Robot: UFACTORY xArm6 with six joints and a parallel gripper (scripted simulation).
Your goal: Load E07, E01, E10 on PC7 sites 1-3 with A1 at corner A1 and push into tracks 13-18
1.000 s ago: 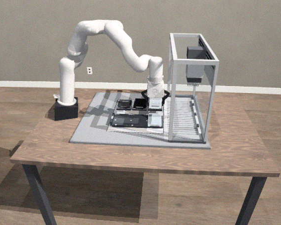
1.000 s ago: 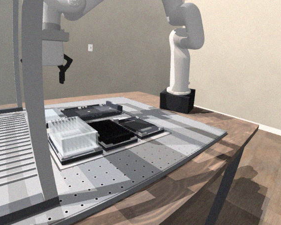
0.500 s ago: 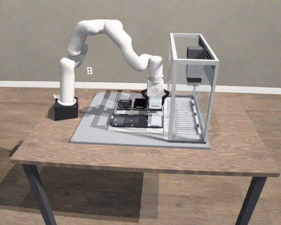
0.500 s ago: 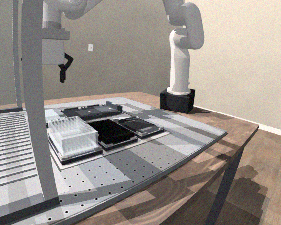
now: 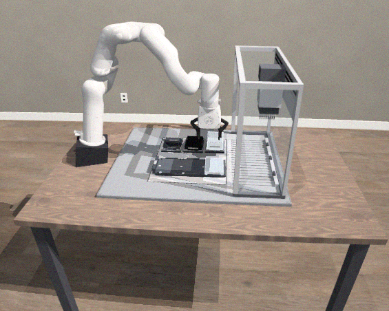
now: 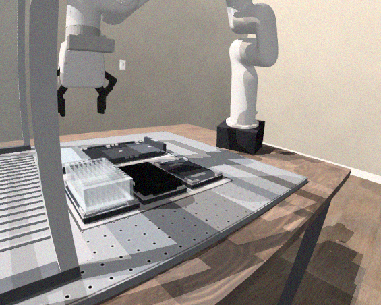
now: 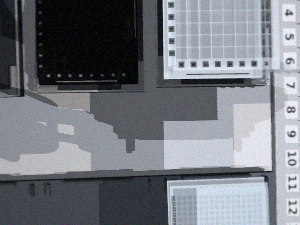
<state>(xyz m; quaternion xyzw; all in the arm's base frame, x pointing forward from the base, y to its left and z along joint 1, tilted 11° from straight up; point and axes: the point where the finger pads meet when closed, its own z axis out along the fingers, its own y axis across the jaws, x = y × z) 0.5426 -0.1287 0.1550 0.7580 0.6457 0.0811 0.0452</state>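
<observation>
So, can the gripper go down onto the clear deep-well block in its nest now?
Probably yes: the gripper hangs open above the nests, and nothing lies over the deep-well block.

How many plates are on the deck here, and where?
3. Clear deep-well block in the end nest by the rails; black plate in the middle nest; pale plate on the carrier, at its rail end. None appears hidden.
</observation>
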